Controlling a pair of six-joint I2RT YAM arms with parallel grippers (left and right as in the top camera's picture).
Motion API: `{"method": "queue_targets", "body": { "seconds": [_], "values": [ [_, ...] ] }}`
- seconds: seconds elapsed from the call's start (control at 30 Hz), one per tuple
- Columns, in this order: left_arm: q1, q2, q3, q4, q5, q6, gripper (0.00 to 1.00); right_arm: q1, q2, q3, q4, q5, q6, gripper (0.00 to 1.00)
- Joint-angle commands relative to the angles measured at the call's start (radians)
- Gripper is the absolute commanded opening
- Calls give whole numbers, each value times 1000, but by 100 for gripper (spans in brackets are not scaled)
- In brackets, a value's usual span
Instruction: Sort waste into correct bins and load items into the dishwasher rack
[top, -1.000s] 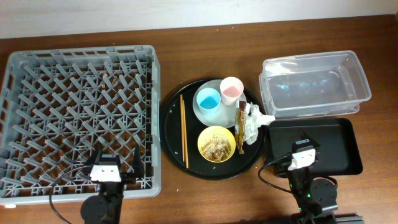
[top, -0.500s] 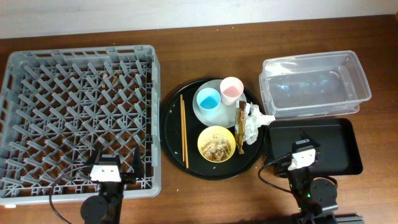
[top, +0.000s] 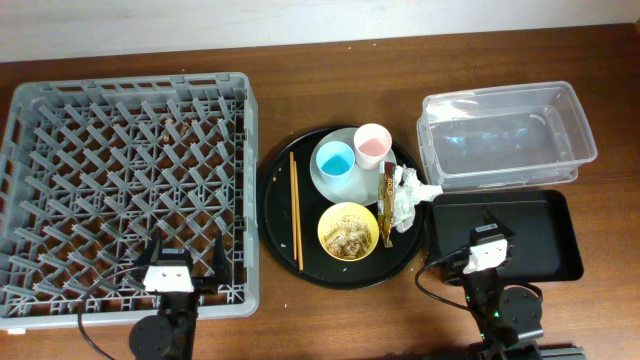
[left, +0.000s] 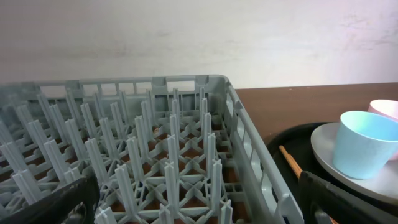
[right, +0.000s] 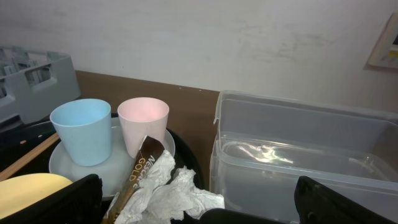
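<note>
Crumpled napkin (top: 405, 195), right of centre: light, soft; pinch a raised fold. Left fingers (left: 55, 200) and right fingers (right: 62, 200) spread, empty.

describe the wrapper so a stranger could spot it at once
Start at the round black tray between the grey rack and the clear tub. On its right side, beside the white napkin, lies the wrapper: a narrow dark-brown strip with printed lettering.

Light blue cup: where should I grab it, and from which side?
I'd pinch the rim of the light blue cup from above, one finger inside, one on the wall facing the chopsticks. It stands upright, mouth open, on the white plate, and the pale pink cup crowds its other side.
</note>
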Motion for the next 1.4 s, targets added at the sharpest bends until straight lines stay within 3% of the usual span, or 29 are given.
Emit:
{"method": "queue_targets", "body": {
  "seconds": [0.0,0.07,0.13,0.3,0.37,0.47,0.5,0.57,0.6,0.7,0.77,1.2,1.27,1.33,1.37],
  "values": [
    [-5,-6,66,127,249,-60,99,5,-6,-5,-3,-6,-7,99],
    [-5,5,194,60,249,-170,100,5,-6,-5,-4,-6,-7,99],
    [-5,105,446,-174,283,-175,100,5,-6,-5,-4,-6,-7,99],
    [-5,765,1241,-856,488,-172,99,5,-6,-5,-4,-6,-7,99],
    [-5,998,1400,-956,569,-172,99,5,-6,-5,-4,-6,-7,98],
    [-10,1152,1400,-975,639,-196,99,5,-6,-5,-4,-6,-7,99],
    [-40,1199,1399,-985,560,-232,98,5,-6,-5,-4,-6,-7,99],
    [-214,1265,1399,-990,264,-283,79,5,-6,-5,-3,-6,-7,99],
    [-291,1283,1399,-996,128,-313,78,5,-6,-5,-4,-6,-7,99],
    [-434,1337,1396,-1013,-61,-353,64,5,-6,-5,-4,-6,-7,99],
    [-477,1392,1396,-1014,-63,-353,59,5,-6,-5,-4,-6,-7,99],
    [-507,1444,1395,-1034,-105,-376,59,5,-6,-5,-4,-6,-7,98],
    [-528,1444,1373,-1013,-105,-398,49,5,-6,-5,-4,-6,-7,98],
    [-562,1444,1323,-961,-105,-416,47,5,-6,-5,-4,-6,-7,99],
    [-579,1445,1267,-902,-114,-442,39,5,-6,-5,-4,-6,-7,99]
  ]
}}
